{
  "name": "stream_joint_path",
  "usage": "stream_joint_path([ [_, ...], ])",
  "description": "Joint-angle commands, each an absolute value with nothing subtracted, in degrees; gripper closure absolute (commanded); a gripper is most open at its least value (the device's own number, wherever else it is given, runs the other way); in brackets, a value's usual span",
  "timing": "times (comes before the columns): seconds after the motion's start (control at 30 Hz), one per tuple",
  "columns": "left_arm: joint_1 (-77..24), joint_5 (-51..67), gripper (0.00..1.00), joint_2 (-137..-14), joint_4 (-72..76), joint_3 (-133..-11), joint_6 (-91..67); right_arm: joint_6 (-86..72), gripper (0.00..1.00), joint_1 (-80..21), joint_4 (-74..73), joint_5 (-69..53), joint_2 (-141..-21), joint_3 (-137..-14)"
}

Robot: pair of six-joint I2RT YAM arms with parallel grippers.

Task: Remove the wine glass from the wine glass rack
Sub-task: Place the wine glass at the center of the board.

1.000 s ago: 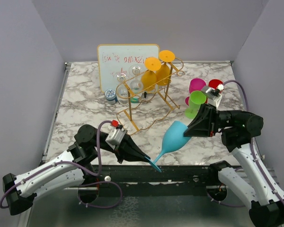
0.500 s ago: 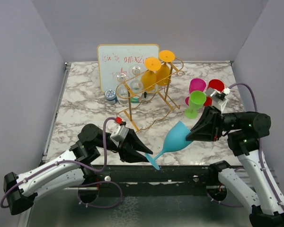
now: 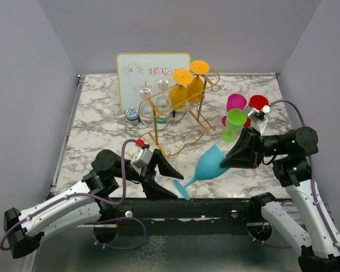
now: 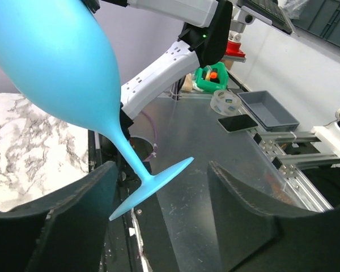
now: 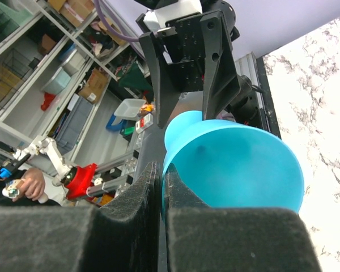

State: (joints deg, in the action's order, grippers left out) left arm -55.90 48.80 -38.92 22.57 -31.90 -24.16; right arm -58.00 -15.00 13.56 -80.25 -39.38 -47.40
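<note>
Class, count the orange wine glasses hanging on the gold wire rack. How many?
2. Both hang upside down at the rack's right end: one orange glass nearer, the other just behind it. None seems hidden.

Left end effector (image 3: 179,187) newly open, off the wine glass (image 3: 209,161) foot.

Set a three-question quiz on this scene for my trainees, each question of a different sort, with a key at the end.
1. True or false: the left hand is clamped on the stem of the blue wine glass.
2. Which part of the blue wine glass does the right hand pinch? A) the foot B) the rim of the bowl C) the stem
3. Fill in: the two opaque glasses hanging on the wine glass rack are ____ in colour.
Key: 1 false, its jaws stand open; 2 B; 3 orange.
</note>
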Motion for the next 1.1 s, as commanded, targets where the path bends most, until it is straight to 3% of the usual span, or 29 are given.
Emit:
stream_joint_path([
  [0.0, -55.9, 46.5, 0.3, -36.61, 21.88, -30.94, -24.46, -49.26, 1.0, -15.03, 2.32, -79.5, -39.6, -50.61],
  [0.17, -55.9, 43.88, 0.25, -35.69, 16.55, -32.22, -22.18, -40.12, 0.99, -15.03, -9.38, -76.85, -40.67, -52.36],
  [0.4, -55.9, 32.1, 0.19, -37.9, -2.9, -37.96, -15.14, -27.72, 0.99, -15.03, -27.27, -67.36, -45.33, -53.3],
  [0.57, -55.9, 27.64, 0.14, -38.16, -4.75, -37.09, -15.39, -20.08, 1.0, -15.03, -38.56, -59.91, -49.12, -54.67],
  [1.07, -55.85, 21.52, 0.01, -38.29, -10.84, -39.76, -17.95, -17.3, 0.99, -15.03, -55.57, -23.09, -51.11, -63.39],
])
